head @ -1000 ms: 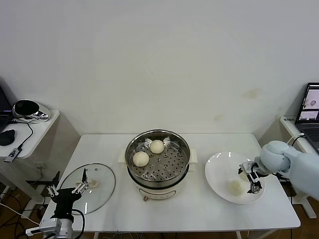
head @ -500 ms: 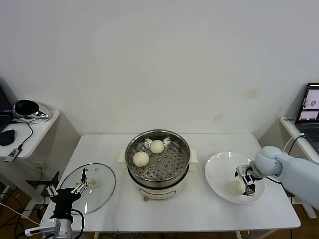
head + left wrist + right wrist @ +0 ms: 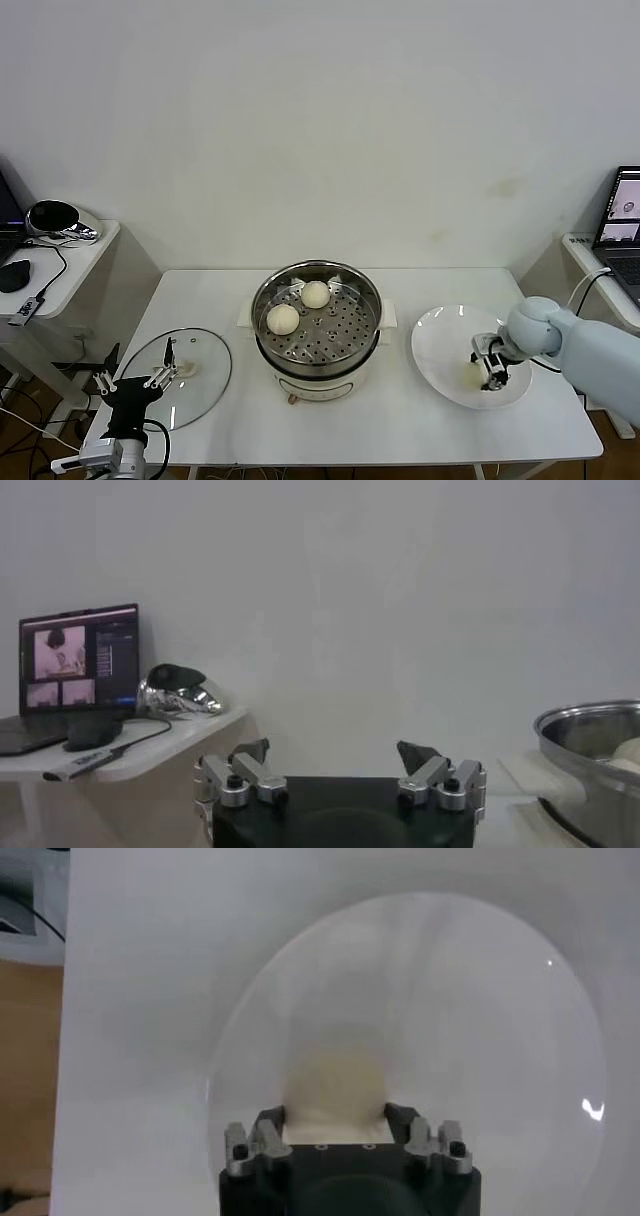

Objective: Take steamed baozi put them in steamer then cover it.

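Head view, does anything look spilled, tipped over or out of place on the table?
Nothing stands out. The steamer sits upright with two baozi on its tray, the cover lies flat on the table, and the right gripper is around a bun on the plate.

Two baozi (image 3: 283, 319) (image 3: 316, 294) sit on the tray in the open steamer (image 3: 316, 330), frame centre. Third baozi (image 3: 472, 375) lower right. Cover (image 3: 180, 378) lies flat lower left.

- No text, label, brand, number or sign could be read anywhere in these views.
- The laptop screen (image 3: 79, 667) beside the table showed small pictures and lines of writing, too small to make out.
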You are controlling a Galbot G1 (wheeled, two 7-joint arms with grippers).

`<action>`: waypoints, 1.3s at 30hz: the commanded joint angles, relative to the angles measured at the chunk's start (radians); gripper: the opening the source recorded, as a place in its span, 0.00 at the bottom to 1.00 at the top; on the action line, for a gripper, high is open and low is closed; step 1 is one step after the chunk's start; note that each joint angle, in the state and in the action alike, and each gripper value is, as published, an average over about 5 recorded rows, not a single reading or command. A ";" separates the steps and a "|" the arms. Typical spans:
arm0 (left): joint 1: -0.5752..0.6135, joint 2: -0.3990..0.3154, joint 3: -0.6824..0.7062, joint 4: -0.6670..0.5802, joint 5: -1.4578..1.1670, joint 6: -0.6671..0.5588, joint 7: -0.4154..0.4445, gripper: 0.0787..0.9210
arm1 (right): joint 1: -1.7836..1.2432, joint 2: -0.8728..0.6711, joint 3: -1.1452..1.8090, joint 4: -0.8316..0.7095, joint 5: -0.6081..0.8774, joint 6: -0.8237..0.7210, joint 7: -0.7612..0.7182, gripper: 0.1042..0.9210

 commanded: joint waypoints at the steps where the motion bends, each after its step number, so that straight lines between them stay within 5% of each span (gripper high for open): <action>1: -0.003 0.003 0.001 -0.001 -0.001 0.000 0.000 0.88 | 0.051 -0.022 0.016 0.015 0.045 -0.004 -0.030 0.62; 12: -0.013 0.010 0.012 -0.006 -0.007 0.003 0.000 0.88 | 0.563 -0.008 -0.137 -0.004 0.256 0.003 -0.110 0.62; 26: -0.023 0.005 0.016 -0.007 -0.009 0.002 -0.002 0.88 | 0.890 0.454 -0.361 0.013 0.456 0.100 -0.047 0.62; 39: -0.021 -0.008 -0.007 -0.018 -0.011 0.002 -0.006 0.88 | 0.747 0.688 -0.492 -0.004 0.251 0.395 0.006 0.64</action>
